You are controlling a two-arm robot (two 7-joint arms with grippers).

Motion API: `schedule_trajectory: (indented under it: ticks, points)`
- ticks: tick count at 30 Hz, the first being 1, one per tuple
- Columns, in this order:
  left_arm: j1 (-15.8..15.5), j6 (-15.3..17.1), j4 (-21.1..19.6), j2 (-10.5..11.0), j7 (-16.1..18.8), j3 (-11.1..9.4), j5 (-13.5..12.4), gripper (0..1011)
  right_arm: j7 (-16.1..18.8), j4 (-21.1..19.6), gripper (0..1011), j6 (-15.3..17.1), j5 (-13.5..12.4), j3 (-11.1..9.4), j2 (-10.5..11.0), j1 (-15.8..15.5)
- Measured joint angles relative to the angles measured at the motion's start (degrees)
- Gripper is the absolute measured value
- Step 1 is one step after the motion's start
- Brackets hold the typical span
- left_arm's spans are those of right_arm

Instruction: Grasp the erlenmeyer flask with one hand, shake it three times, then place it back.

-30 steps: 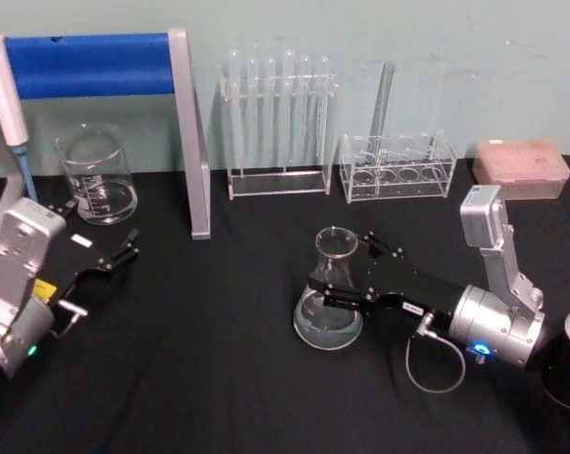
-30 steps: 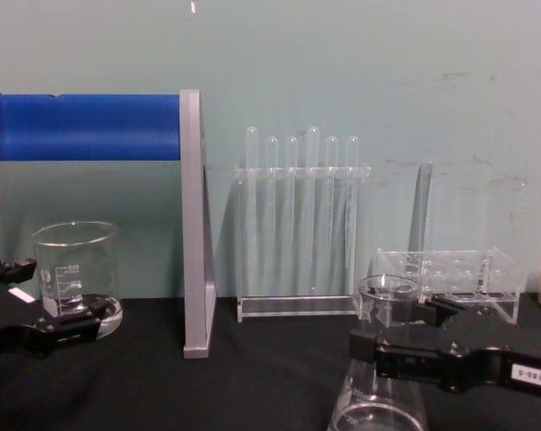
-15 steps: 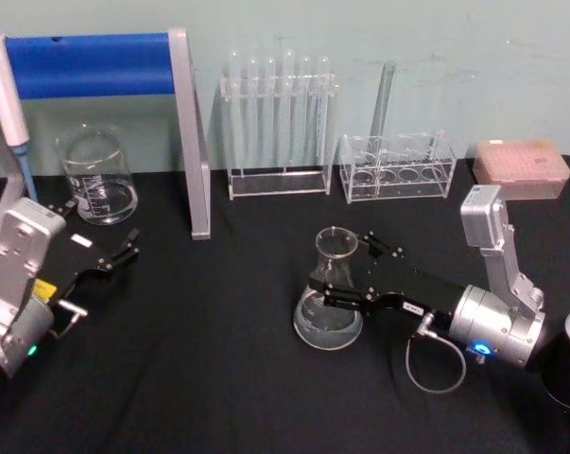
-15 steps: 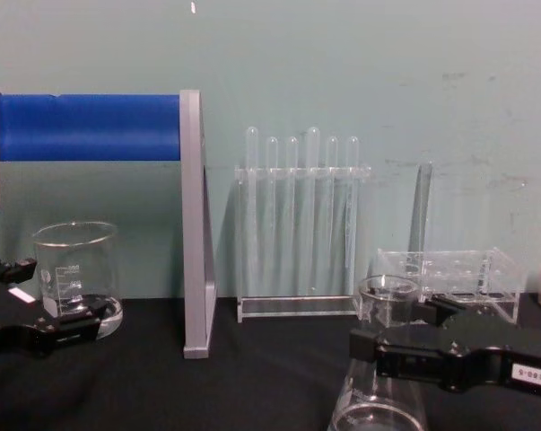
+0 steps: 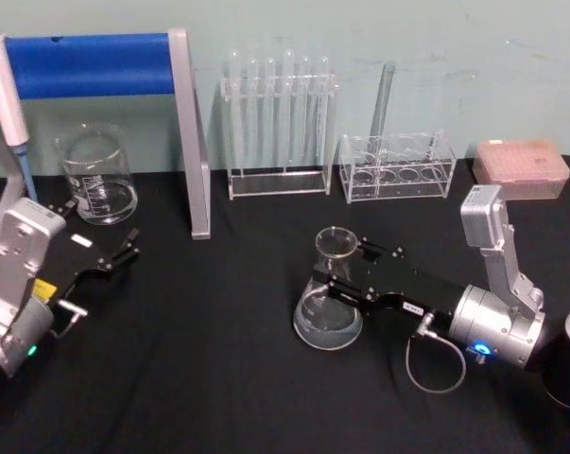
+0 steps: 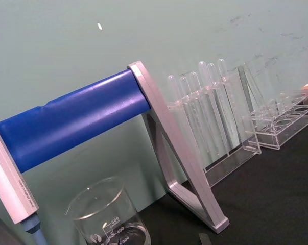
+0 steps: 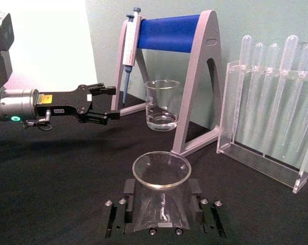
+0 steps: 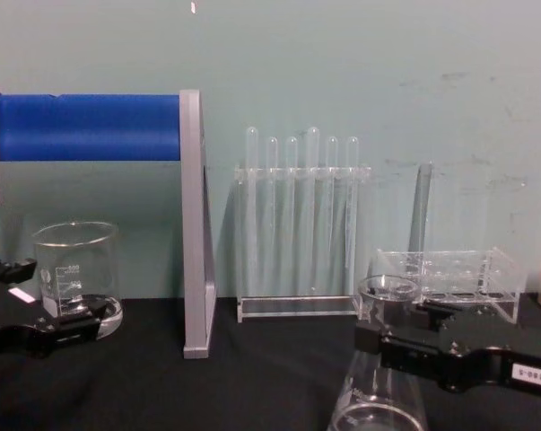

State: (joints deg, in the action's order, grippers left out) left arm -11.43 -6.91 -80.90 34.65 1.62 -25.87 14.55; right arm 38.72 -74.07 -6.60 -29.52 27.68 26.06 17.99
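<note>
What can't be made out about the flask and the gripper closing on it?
Chest view: the erlenmeyer flask base, cut off by the bottom edge.
Right wrist view: same base, cut off below the right gripper closing on its neck.
Chest view: that gripper's label digits, too small.
Head view: any liquid inside, lost in clear glass.
The left gripper hangs open near the beaker.
</note>
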Motion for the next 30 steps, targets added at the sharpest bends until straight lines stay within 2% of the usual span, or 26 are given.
schedule_trajectory:
  ticks: [3,4,8,30]
  points:
    - [0.0,0.0,0.0,0.0,0.0,0.0,0.0,1001,0.0,0.0,574,0.0,0.0,0.0,0.0,0.0]
    - [0.0,0.0,0.0,0.0,0.0,0.0,0.0,1001,0.0,0.0,513,0.0,0.0,0.0,0.0,0.0]
    - [0.0,0.0,0.0,0.0,0.0,0.0,0.0,1001,0.0,0.0,449,0.0,0.0,0.0,0.0,0.0]
    - [0.0,0.0,0.0,0.0,0.0,0.0,0.0,1001,0.3,-0.3,449,0.1,-0.1,0.0,0.1,0.0]
